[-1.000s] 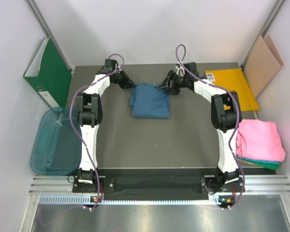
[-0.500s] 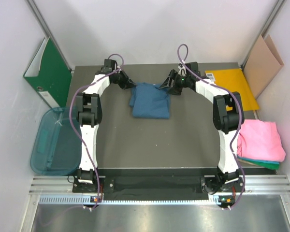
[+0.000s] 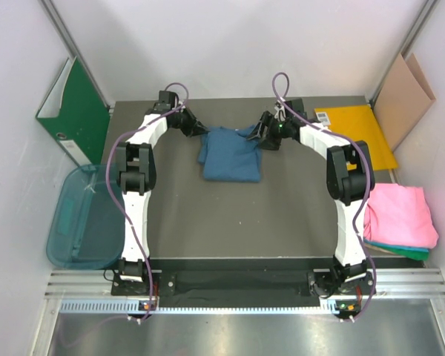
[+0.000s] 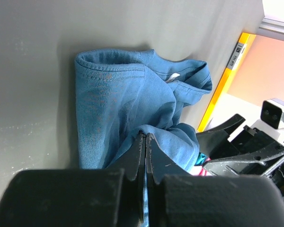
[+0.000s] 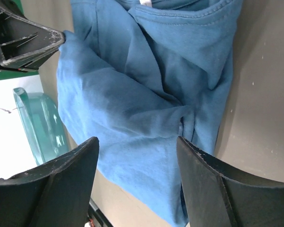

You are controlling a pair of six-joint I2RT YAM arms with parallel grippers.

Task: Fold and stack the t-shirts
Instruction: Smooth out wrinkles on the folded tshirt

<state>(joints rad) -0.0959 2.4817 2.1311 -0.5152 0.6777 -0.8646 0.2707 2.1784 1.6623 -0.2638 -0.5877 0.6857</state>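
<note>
- The dark blue t-shirt [image 3: 230, 156] lies half-folded at the far middle of the table [image 3: 245, 222], bunched at the collar. It has barely shifted.
- My left gripper [image 4: 145, 137] stays pressed together, pinching the shirt's far left edge.
- My right gripper [image 5: 135, 146] hangs spread over the cloth, holding nothing, and has come down a little toward the far right corner.
- I judge this fold unfinished. The pink t-shirt [image 3: 397, 211] sits on the teal-green t-shirt [image 3: 400, 252], well apart at the right.
</note>
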